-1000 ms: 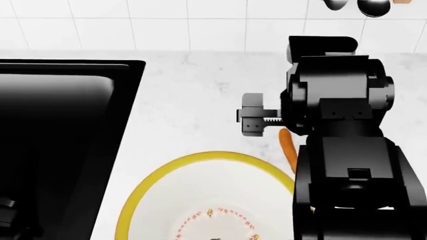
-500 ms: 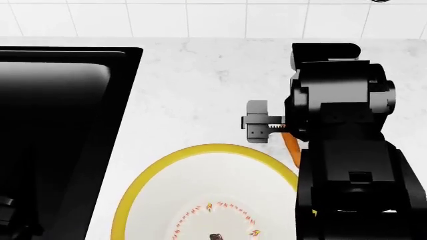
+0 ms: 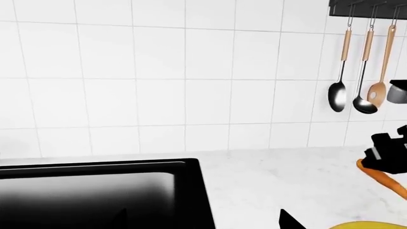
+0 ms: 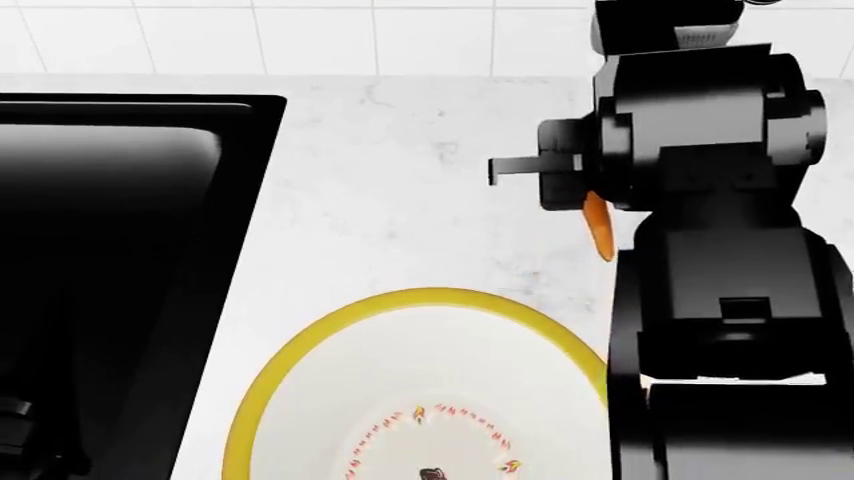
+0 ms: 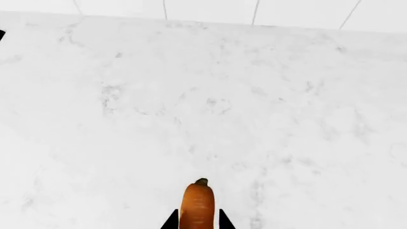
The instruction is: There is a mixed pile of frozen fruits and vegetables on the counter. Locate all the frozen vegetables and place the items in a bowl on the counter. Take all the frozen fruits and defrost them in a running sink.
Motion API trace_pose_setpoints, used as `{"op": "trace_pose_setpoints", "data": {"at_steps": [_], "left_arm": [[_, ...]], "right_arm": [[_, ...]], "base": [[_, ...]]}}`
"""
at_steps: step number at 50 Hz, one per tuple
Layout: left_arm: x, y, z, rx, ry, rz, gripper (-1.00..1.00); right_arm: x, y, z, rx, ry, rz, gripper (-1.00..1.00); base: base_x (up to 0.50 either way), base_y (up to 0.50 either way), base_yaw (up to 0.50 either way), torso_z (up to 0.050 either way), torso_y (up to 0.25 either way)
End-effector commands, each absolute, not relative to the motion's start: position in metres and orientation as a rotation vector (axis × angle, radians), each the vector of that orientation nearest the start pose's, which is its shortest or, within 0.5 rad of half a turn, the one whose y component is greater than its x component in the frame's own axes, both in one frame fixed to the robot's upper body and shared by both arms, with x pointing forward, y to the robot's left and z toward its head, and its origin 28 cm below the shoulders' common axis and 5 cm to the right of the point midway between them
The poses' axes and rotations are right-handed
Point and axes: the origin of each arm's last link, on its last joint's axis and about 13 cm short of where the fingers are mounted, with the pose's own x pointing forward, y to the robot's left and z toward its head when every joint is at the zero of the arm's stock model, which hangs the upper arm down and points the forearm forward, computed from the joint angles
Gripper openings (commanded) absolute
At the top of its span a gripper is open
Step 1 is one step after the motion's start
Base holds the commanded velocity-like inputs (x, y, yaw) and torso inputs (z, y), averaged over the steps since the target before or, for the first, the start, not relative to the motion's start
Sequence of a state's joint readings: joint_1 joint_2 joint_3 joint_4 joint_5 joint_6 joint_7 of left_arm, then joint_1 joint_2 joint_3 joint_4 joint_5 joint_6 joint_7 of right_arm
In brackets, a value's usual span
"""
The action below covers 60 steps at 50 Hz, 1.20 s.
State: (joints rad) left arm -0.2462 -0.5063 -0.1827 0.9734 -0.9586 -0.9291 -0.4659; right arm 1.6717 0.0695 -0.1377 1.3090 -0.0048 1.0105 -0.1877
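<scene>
My right gripper (image 4: pixel 591 198) is shut on the orange carrot (image 4: pixel 599 228), one of the frozen vegetables, and holds it above the white counter (image 4: pixel 400 170), back and right of the bowl. In the right wrist view the carrot (image 5: pixel 196 205) sticks out between the two black fingertips of the gripper (image 5: pixel 196 222), over bare counter (image 5: pixel 210 95). The yellow-rimmed white bowl (image 4: pixel 400 300) sits at the front. The black sink (image 4: pixel 107 250) lies to the left. My left gripper (image 3: pixel 203 225) hangs open over the sink's edge (image 3: pixel 190 191). The rest of the pile and the frozen fruits are out of view.
A white tiled wall (image 3: pixel 159 71) runs behind the counter. Ladles and a wooden spoon (image 3: pixel 359 90) hang on a rail at its right. In the left wrist view the carrot (image 3: pixel 381 177) and the bowl's rim (image 3: pixel 375 225) show at the far right.
My right gripper has risen and moved toward the wall with the carrot, which now hangs off the counter rather than lying by the bowl's rim. The head view also shifted slightly.
</scene>
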Motion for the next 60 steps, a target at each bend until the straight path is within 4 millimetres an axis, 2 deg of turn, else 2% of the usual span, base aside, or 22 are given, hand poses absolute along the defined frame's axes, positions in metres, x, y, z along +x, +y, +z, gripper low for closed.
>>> {"op": "trace_pose_setpoints", "data": {"at_steps": [1, 3, 5, 8, 9, 10, 11, 14, 15, 20, 27, 32, 42, 60], "left_arm": [[0.17, 0.241, 0.2, -0.025, -0.176, -0.13, 1.0], [0.17, 0.241, 0.201, -0.029, -0.172, -0.127, 1.0], [0.169, 0.241, 0.201, -0.032, -0.171, -0.127, 1.0], [0.17, 0.24, 0.201, -0.031, -0.173, -0.129, 1.0], [0.17, 0.24, 0.201, -0.03, -0.172, -0.129, 1.0], [0.169, 0.24, 0.199, -0.029, -0.172, -0.13, 1.0], [0.168, 0.24, 0.199, -0.027, -0.171, -0.134, 1.0], [0.167, 0.241, 0.202, -0.024, -0.172, -0.134, 1.0], [0.167, 0.241, 0.202, -0.024, -0.172, -0.132, 1.0], [0.168, 0.241, 0.201, -0.022, -0.169, -0.13, 1.0], [0.171, 0.24, 0.202, -0.022, -0.172, -0.125, 1.0], [0.168, 0.244, 0.204, -0.025, -0.177, -0.117, 1.0], [0.168, 0.243, 0.203, -0.024, -0.175, -0.12, 1.0], [0.165, 0.244, 0.205, -0.038, -0.183, -0.12, 1.0]], "right_arm": [[0.406, -0.134, 0.319, -0.093, 0.565, 0.131, -1.0], [0.391, -0.143, 0.288, -0.074, 0.75, 0.135, -1.0], [0.376, -0.141, 0.3, -0.11, 0.696, 0.161, -1.0], [0.35, -0.132, 0.337, -0.174, 0.474, 0.254, -1.0], [0.345, -0.143, 0.342, -0.202, 0.456, 0.177, -1.0], [0.338, -0.155, 0.347, -0.224, 0.436, 0.105, -1.0], [0.332, -0.158, 0.348, -0.249, 0.421, 0.058, -1.0], [0.313, -0.145, 0.345, -0.292, 0.383, 0.007, -1.0], [0.306, -0.139, 0.345, -0.288, 0.383, 0.041, -1.0], [0.262, -0.116, 0.355, -0.261, 0.393, 0.442, -1.0], [0.224, -0.099, 0.339, -0.329, 0.41, 0.564, -1.0], [0.211, -0.089, 0.328, -0.367, 0.424, 0.614, -1.0], [0.207, -0.082, 0.302, -0.405, 0.472, 0.634, -1.0], [0.218, -0.079, 0.275, -0.404, 0.523, 0.634, -1.0]], "base": [[0.0, 0.0, 0.0, 0.0, 0.0], [0.0, 0.0, 0.0, 0.0, 0.0], [0.0, 0.0, 0.0, 0.0, 0.0], [0.0, 0.0, 0.0, 0.0, 0.0], [0.0, 0.0, 0.0, 0.0, 0.0], [0.0, 0.0, 0.0, 0.0, 0.0], [0.0, 0.0, 0.0, 0.0, 0.0], [0.0, 0.0, 0.0, 0.0, 0.0], [0.0, 0.0, 0.0, 0.0, 0.0], [0.0, 0.0, 0.0, 0.0, 0.0], [0.0, 0.0, 0.0, 0.0, 0.0], [0.0, 0.0, 0.0, 0.0, 0.0], [0.0, 0.0, 0.0, 0.0, 0.0], [0.0, 0.0, 0.0, 0.0, 0.0]]}}
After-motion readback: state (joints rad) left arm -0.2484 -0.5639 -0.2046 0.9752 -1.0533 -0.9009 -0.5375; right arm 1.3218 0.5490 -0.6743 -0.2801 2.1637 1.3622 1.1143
